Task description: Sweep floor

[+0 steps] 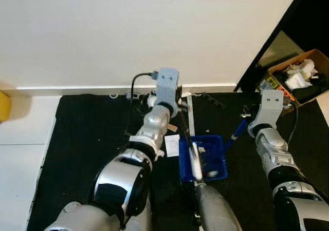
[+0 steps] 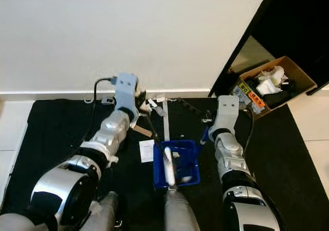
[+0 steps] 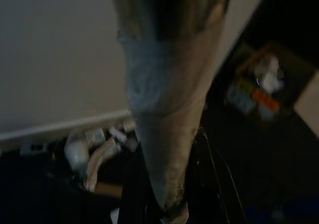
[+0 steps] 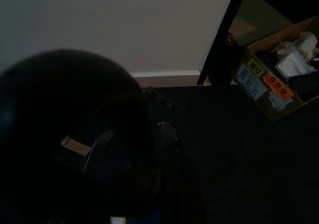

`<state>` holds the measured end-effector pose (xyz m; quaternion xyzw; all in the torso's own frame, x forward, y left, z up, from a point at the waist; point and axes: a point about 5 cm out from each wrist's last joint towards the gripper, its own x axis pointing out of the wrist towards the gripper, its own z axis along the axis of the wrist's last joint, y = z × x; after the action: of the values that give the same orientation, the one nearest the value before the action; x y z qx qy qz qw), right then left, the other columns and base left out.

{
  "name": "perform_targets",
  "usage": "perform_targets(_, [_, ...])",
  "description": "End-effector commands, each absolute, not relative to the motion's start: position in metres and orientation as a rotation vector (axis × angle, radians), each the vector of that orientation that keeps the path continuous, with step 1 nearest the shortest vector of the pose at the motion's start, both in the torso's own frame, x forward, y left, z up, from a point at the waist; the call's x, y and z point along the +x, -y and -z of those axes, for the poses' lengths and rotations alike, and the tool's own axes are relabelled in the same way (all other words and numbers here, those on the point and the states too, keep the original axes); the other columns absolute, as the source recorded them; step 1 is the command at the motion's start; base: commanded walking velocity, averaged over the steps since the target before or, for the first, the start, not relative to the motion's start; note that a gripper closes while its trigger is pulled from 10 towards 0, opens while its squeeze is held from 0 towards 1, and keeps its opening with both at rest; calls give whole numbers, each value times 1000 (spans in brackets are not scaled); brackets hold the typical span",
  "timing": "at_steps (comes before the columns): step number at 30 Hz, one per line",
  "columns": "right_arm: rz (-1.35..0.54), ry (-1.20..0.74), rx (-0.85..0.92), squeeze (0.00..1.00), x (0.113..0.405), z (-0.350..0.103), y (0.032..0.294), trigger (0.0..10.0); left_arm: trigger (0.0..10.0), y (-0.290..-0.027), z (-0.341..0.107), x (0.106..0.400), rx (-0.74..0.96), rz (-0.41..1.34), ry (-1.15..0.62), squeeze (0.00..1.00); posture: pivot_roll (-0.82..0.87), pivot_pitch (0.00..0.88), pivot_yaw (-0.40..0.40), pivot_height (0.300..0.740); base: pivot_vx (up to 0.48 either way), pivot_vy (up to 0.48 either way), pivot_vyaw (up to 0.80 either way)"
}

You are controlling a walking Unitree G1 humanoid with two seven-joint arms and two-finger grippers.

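- Left eye view looks down on a black mat (image 1: 87, 138) spread across the lower part of the frame, with a white wall (image 1: 144, 31) above it and a pale skirting board (image 1: 92, 89) where they meet.
- Near the centre bottom of the frame a blue dustpan (image 1: 203, 158) lies on the mat, with a few pale scraps inside it.
- A slim pale strip of tape runs from the skirting board down toward the dustpan.
- The left arm reaches up the middle of the frame; the left gripper (image 1: 167, 85) sits at the top of the mat beside the tape. Its fingers are closed on a broom handle.
- Small bits of litter (image 2: 149, 103) lie along the skirting board just beside that gripper, and a white paper slip (image 1: 172, 145) lies left of the dustpan.
- The right arm stands at the right of the frame; the right gripper (image 1: 272, 103) is near a blue dustpan handle (image 1: 237, 131). Its fingers cannot be read.
- At the upper right of the frame, a cardboard box (image 1: 300, 79) holds crumpled white paper, beside a dark door panel (image 1: 303, 15).
- Left wrist view is dim, with a blurred pale shaft (image 3: 167, 134) down its middle.
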<state>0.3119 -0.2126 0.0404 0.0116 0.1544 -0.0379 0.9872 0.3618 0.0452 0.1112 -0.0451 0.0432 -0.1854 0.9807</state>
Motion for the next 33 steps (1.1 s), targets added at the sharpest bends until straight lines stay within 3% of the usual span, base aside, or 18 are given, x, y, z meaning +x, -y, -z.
perform_targets(1, [59, -417, 106, 0, 298, -17, 203, 10000, 10000, -13, -144, 363, -166, 446, 42, 0, -21, 153, -14, 740, 0, 0, 0])
perform_targets(10, [64, -423, 115, 0, 297, -16, 207, 10000, 10000, -75, -186, 383, -100, 530, 237, 0, 2, 136, -18, 740, 0, 0, 0])
perform_targets(13, [61, -424, 118, 0, 298, -16, 208, 10000, 10000, -89, -188, 382, -71, 557, 239, 0, 7, 133, -18, 740, 0, 0, 0])
perform_targets(16, [41, -422, 124, 0, 299, -19, 212, 10000, 10000, -119, -171, 374, 83, 612, 183, 0, 18, 122, -17, 740, 0, 0, 0])
perform_targets(19, [37, -419, 124, 0, 300, -20, 214, 10000, 10000, -127, -165, 372, 110, 614, 158, 0, 18, 122, -17, 740, 0, 0, 0])
perform_targets(21, [51, -407, 113, 0, 301, -27, 231, 10000, 10000, -153, -155, 368, 157, 533, 123, 0, 24, 110, -15, 740, 0, 0, 0])
perform_targets(26, [86, -369, 117, 0, 303, -44, 264, 10000, 10000, -178, -151, 362, 159, 433, 117, 0, 27, 102, -16, 740, 0, 0, 0])
perform_targets(33, [200, -271, 225, 0, 306, -73, 306, 10000, 10000, -188, -136, 353, 204, 398, 72, 0, 18, 90, -8, 740, 0, 0, 0])
